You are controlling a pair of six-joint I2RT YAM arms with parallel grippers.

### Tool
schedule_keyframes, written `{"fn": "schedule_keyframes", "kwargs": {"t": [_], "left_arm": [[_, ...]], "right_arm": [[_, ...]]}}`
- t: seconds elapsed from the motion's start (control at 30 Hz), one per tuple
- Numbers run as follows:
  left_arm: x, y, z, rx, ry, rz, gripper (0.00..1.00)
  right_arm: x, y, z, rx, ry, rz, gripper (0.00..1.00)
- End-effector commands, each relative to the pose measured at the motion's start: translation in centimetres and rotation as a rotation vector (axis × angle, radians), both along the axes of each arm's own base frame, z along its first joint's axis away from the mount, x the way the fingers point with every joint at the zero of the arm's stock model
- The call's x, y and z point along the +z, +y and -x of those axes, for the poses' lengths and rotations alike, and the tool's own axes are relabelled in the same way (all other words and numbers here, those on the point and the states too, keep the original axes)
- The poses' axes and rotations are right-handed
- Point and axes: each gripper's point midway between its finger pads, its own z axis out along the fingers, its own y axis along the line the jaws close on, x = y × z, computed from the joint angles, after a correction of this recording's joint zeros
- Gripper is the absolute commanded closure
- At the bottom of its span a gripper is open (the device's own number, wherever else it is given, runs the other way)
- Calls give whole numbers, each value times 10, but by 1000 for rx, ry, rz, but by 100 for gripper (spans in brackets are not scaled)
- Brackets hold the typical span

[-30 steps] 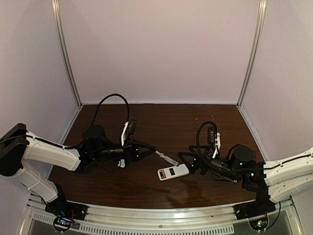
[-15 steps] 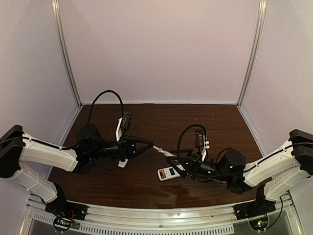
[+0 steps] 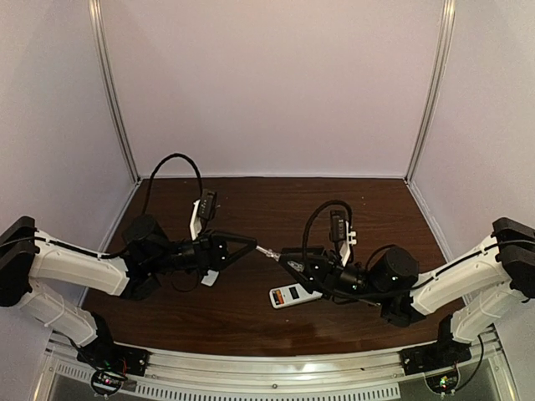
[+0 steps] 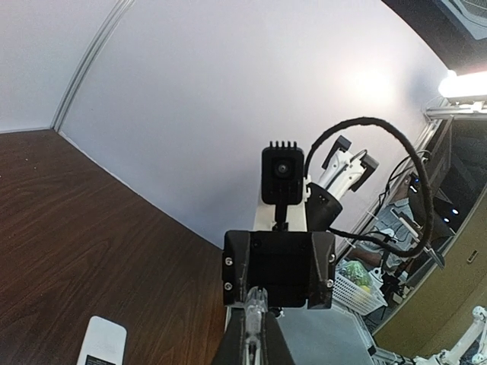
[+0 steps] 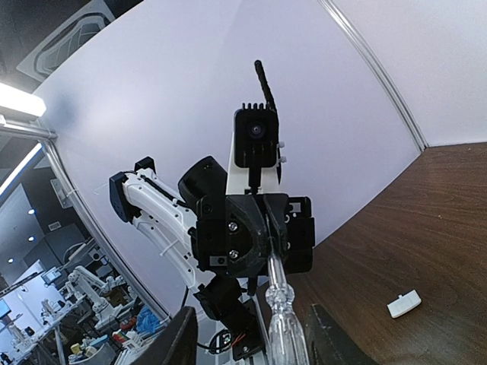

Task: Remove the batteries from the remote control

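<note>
The white remote control [image 3: 294, 295] lies flat on the dark table, its corner at the bottom of the left wrist view [image 4: 99, 342]. The batteries are out of view. My left gripper [image 3: 253, 245] is shut on a clear-handled screwdriver [image 3: 269, 252] and holds it level above the table. My right gripper [image 3: 284, 255] faces it tip to tip, just above the remote. In the right wrist view the clear handle [image 5: 283, 319] sits between my right gripper's [image 5: 255, 323] fingers with a gap on each side.
A small white cover piece [image 3: 209, 278] lies on the table under the left arm, also seen in the right wrist view [image 5: 403, 303]. Pale walls and metal posts close in the table on three sides.
The right arm has swung left and risen from beside the remote to the screwdriver, its jaws narrowing round the handle. The left gripper has drawn back a little to the left with the screwdriver.
</note>
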Motion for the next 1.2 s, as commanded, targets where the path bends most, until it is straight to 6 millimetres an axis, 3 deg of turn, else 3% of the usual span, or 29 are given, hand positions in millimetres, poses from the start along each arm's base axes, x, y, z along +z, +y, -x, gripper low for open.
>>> {"fn": "schedule_keyframes", "kwargs": {"t": [0.0,0.53,1.17], "left_arm": [[8,3,-1,6,-16,48,100],[6,6,-2,19,-7,65,100],[3,8,-5,43,0,62,100]], "right_arm": [[6,7,-4,-5,5,-6,54],[-2,29,-10,-43,15,58,64],[-5,30,-11,-53,20,58,75]]}}
